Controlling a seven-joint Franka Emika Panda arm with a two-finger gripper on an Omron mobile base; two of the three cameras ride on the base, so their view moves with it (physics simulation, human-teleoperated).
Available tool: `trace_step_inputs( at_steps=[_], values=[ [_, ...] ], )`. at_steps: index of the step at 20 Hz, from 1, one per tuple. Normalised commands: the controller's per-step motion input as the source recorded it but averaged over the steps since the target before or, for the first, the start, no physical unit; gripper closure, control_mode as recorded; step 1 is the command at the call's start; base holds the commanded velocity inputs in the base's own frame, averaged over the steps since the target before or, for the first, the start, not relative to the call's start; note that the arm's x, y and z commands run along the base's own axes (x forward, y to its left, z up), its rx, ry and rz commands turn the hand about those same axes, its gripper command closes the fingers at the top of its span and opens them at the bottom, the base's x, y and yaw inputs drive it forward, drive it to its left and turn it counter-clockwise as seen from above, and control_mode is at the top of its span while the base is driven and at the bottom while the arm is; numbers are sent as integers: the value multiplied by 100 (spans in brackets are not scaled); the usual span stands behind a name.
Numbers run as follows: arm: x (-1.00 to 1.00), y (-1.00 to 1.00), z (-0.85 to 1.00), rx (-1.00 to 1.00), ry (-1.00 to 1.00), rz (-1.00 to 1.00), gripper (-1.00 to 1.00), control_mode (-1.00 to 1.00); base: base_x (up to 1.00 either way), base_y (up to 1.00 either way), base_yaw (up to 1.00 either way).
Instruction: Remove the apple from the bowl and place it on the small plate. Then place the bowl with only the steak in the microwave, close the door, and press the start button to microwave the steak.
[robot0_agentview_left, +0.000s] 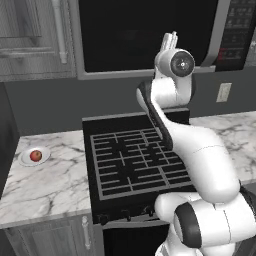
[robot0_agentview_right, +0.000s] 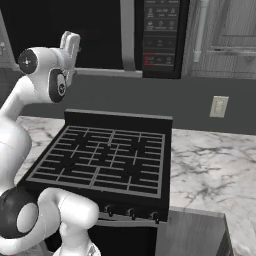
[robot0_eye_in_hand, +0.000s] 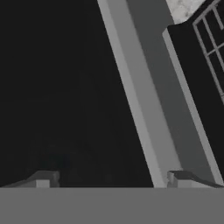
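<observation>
The apple rests on the small plate on the left counter. The microwave hangs above the stove with its door shut, the dark glass facing me. Its black button panel sits at the right end. My gripper is raised in front of the door's lower edge, left of the panel. In the hand view the gripper is open with nothing between its fingertips, close to the door's dark glass and grey frame. The bowl and the steak are hidden from view.
A black stove with grates lies under the arm, with marble counter on both sides. A wall outlet is right of the stove. Grey cabinet doors flank the microwave.
</observation>
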Motion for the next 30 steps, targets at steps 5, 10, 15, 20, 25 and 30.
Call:
trace_step_inputs(
  at_steps=[5,10,15,20,25,30],
  values=[
    [43,-4,0,13,0,22,-100,-100,0,0,0],
    [57,0,-25,5,5,18,-100,-100,0,0,0],
    [-26,-23,-8,1,2,0,-100,-100,0,0,0],
    [-100,-85,1,7,-12,-15,-100,-100,0,0,0],
    [-72,-100,-2,12,-3,-9,-100,-100,0,0,0],
    [-11,-100,-6,9,0,-3,-100,-100,0,0,0]
  ],
)
